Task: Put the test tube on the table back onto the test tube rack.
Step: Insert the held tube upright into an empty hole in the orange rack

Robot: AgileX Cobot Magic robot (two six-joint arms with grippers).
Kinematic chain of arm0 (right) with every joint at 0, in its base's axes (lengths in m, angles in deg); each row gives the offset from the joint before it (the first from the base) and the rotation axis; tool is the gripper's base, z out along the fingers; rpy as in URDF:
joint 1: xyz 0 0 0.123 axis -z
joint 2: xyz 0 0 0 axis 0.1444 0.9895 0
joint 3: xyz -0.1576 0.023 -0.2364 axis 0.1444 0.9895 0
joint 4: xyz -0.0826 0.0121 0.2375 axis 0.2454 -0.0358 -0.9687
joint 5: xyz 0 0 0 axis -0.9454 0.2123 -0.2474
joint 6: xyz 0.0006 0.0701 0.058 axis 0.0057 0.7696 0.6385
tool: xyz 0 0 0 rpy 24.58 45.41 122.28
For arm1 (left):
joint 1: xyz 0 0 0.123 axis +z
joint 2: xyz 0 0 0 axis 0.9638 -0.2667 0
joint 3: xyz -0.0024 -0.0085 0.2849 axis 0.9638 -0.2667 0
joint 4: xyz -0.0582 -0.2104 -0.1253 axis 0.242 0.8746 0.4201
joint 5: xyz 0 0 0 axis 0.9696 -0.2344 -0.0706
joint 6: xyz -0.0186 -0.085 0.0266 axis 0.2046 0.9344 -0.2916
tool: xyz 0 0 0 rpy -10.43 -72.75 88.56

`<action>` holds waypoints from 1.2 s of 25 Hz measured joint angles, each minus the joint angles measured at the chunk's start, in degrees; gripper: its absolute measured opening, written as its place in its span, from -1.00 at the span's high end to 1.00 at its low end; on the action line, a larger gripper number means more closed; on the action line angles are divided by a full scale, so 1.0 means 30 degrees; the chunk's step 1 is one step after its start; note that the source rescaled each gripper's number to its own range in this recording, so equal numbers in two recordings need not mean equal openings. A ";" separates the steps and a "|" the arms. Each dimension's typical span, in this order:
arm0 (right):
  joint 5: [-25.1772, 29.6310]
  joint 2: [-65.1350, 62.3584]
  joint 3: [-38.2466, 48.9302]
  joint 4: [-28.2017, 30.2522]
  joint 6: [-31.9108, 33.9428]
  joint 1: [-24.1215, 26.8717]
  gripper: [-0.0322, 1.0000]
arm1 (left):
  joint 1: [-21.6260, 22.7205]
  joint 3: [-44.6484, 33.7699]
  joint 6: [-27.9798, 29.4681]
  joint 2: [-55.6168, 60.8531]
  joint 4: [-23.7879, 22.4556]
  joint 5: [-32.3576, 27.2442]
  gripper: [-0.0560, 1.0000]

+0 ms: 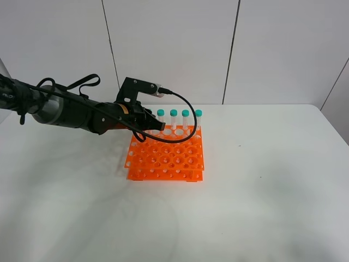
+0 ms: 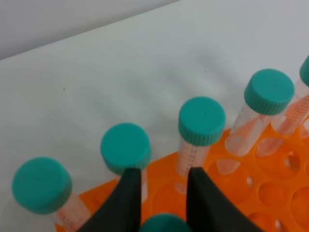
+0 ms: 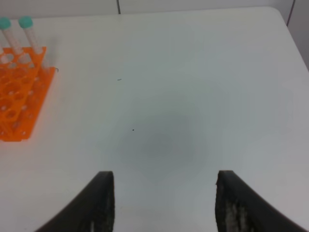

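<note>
The orange test tube rack (image 1: 166,158) stands on the white table (image 1: 262,191), left of centre. My left gripper (image 1: 151,130) hangs over the rack's back left corner. In the left wrist view its two black fingers (image 2: 129,198) flank the teal cap of a test tube (image 2: 164,223), just in front of the back row; the tube's body is hidden. Several other teal-capped tubes (image 1: 173,117) stand upright in the back row, also seen in the left wrist view (image 2: 202,120). My right gripper (image 3: 164,203) is open and empty over bare table, away from the rack (image 3: 17,96).
The left arm and its black cable (image 1: 185,117) loop over the rack's back row. The rack's front rows of holes (image 1: 169,164) hold no tubes. A white panelled wall (image 1: 174,49) stands behind the table.
</note>
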 joint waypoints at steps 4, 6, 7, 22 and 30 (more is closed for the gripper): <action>0.0000 0.0000 0.0000 0.0000 0.0000 0.0000 0.03 | 0.0000 0.0000 0.0000 0.0000 -0.0016 0.0123 0.89; 0.0000 0.0000 0.0000 0.0000 0.0000 0.0000 0.03 | 0.0000 0.0000 0.0000 0.0000 -0.0016 0.0192 0.89; 0.0000 0.0000 0.0000 0.0000 0.0000 0.0000 0.03 | 0.0000 0.0000 0.0000 0.0000 -0.0016 0.0218 0.89; 0.0000 0.0000 0.0000 0.0000 0.0000 0.0000 0.03 | 0.0000 0.0053 -0.0018 -0.0307 -0.0016 0.0526 0.89; 0.0000 0.0000 0.0000 0.0000 0.0000 0.0000 0.03 | 0.0000 0.0204 -0.0368 -0.0444 -0.0425 0.0506 0.89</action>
